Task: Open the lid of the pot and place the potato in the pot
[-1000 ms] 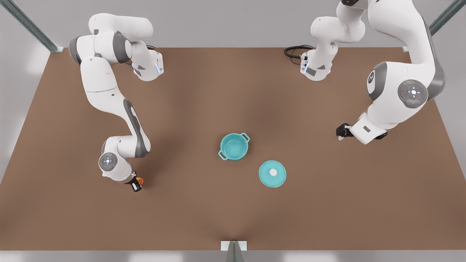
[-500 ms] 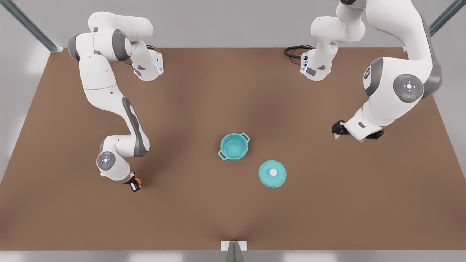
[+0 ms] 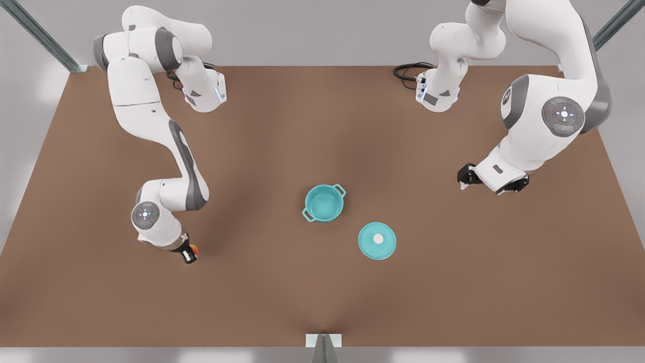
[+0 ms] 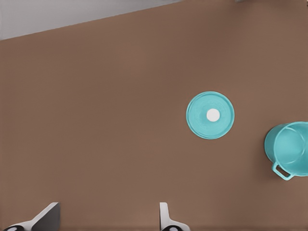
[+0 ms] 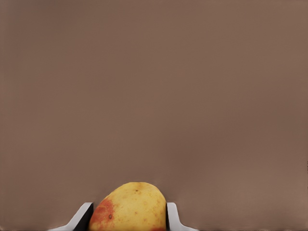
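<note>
The teal pot (image 3: 324, 202) stands uncovered at the table's middle, its inside showing. Its pot lid (image 3: 377, 240), a flat teal disc with a white knob, lies on the table just beside it, toward the front view's right. Low at the front view's left, my right gripper (image 3: 190, 254) is shut on the yellow-orange potato (image 3: 194, 248); in the right wrist view the potato (image 5: 129, 208) sits between both fingers of the right gripper (image 5: 127, 214). Far off at the front view's right, my left gripper (image 3: 462, 180) hangs open. From the left wrist view, the left gripper (image 4: 106, 219) looks out at the lid (image 4: 210, 115) and the pot (image 4: 290, 148).
The brown table (image 3: 282, 131) is bare around the pot and lid. Both arm bases stand at the far edge, with a black cable (image 3: 407, 70) beside one of them. A small bracket (image 3: 323, 341) sits at the near edge.
The left gripper has drifted toward the front view's left and a little farther back. The right arm's upper links rose, while its gripper stayed almost in place on the potato.
</note>
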{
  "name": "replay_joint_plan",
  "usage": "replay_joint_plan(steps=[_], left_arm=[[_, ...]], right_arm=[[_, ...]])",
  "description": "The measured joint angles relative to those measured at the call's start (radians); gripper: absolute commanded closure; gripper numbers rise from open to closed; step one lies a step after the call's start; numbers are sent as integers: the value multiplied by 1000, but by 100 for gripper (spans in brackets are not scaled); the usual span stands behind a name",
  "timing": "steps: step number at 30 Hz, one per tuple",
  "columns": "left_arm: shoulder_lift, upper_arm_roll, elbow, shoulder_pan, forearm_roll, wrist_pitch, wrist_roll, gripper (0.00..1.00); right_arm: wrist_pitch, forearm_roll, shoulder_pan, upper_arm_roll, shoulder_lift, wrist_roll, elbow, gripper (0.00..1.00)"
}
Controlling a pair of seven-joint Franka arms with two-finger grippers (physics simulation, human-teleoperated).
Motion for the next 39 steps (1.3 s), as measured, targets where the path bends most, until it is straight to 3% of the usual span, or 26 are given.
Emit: replay_joint_plan(steps=[12,26,34,39], left_arm=[[1,-73,-1,-24,-1,-25,-2,0],[3,-68,41,-42,9,-33,-1,0],[-47,-49,-75,85,-31,3,-18,0],[-50,-49,-78,71,-36,26,-27,0]], right_arm=[[-135,4,222,3,-83,35,1,44],[-220,57,548,6,-100,203,40,44],[-233,76,637,0,2,317,111,44],[-234,87,662,-3,86,375,227,44]])
